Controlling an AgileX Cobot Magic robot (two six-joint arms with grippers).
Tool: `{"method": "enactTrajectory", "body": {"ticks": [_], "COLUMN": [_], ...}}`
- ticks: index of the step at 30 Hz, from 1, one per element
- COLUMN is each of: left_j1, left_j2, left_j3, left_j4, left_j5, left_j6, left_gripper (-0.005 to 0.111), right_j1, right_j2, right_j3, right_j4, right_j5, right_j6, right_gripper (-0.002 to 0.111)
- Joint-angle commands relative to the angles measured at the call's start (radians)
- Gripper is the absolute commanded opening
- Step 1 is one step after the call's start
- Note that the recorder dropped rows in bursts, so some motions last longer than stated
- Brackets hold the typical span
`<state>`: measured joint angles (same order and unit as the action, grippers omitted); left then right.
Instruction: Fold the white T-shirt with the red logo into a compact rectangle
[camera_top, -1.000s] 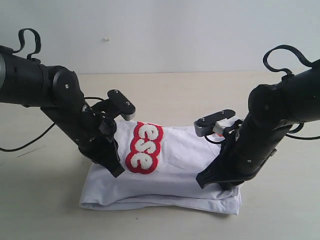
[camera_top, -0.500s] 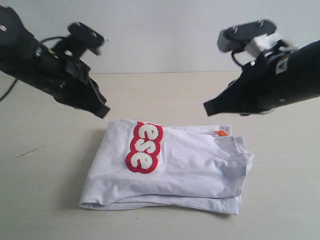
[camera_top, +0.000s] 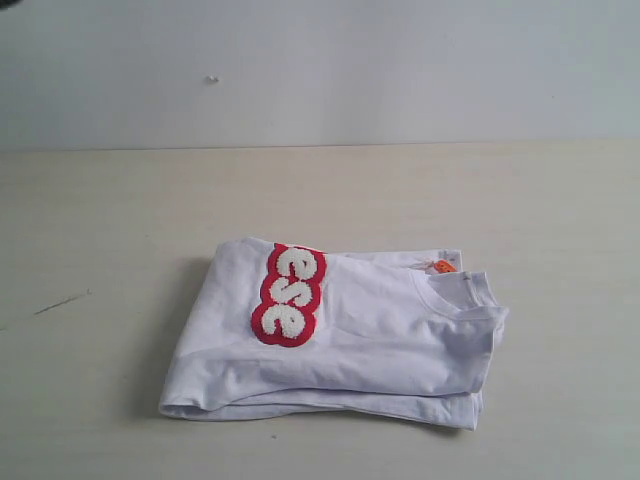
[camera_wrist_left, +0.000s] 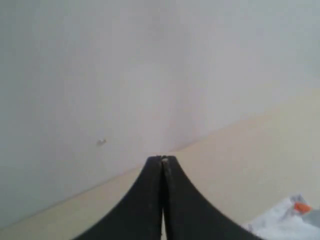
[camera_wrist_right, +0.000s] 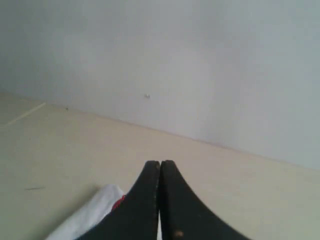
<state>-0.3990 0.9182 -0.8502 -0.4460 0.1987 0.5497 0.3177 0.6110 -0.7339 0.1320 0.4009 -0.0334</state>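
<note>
The left hand (camera_wrist_left: 162, 161) is seen only in its own wrist view. Its two fingers are pressed together on nothing, and it is raised above the desk (camera_top: 110, 210) and pointed toward the wall. Only a small dark bit of the left arm is shown in the exterior view, at the top left corner.

The white T-shirt (camera_top: 370, 340) is laid flat near the middle of the desk, folded into a stacked, roughly rectangular packet. A rounded fold edge is found at its left. Just right of that, the red logo (camera_top: 288, 295) is laid face up on the top layer (only "ese" can be read). Further right the ribbed collar (camera_top: 455, 300) is exposed, with the orange neck tag (camera_top: 441, 267) just beyond it. The right hand (camera_wrist_right: 160, 164) is likewise closed and empty, held clear above the shirt.

The cloth is judged light, soft and limp. No shape would be held once it is lifted, and the layers could easily be slid apart. The fuzzy patch is judged thicker and stiffer than the cloth around it, so a crease is best kept off it. If any tidying is needed, all the layers should be pinched together at the two near corners, where the lower layers are seen jutting out slightly.
</note>
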Motion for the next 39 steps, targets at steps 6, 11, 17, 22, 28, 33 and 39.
{"method": "enactTrajectory", "body": {"ticks": [6, 11, 17, 22, 28, 33, 39], "left_j1": [0.002, 0.002, 0.002, 0.002, 0.002, 0.003, 0.003], "left_j2": [-0.343, -0.483, -0.676, -0.832, -0.918, -0.918, -0.918], "left_j3": [0.193, 0.242, 0.311, 0.375, 0.412, 0.416, 0.416], "left_j4": [-0.134, -0.130, -0.126, -0.081, -0.078, -0.078, -0.078], "left_j5": [-0.176, -0.192, -0.246, -0.302, -0.311, -0.310, -0.303], "left_j6": [-0.009, -0.009, -0.009, -0.009, -0.006, -0.009, -0.005], "left_gripper": [0.000, 0.000, 0.000, 0.000, 0.000, 0.000, 0.000], "right_j1": [-0.003, -0.003, -0.003, -0.003, -0.003, -0.003, -0.003], "right_j2": [-0.308, -0.440, -0.556, -0.601, -0.608, -0.610, -0.611], "right_j3": [0.101, 0.152, 0.178, 0.188, 0.188, 0.188, 0.188], "right_j4": [0.006, 0.004, 0.000, -0.009, -0.016, -0.016, -0.016], "right_j5": [-0.052, -0.057, -0.054, -0.056, -0.054, -0.054, -0.057], "right_j6": [0.001, 0.001, 0.001, 0.001, 0.001, 0.001, 0.001], "right_gripper": [0.000, 0.000, 0.000, 0.000, 0.000, 0.000, 0.000]}}
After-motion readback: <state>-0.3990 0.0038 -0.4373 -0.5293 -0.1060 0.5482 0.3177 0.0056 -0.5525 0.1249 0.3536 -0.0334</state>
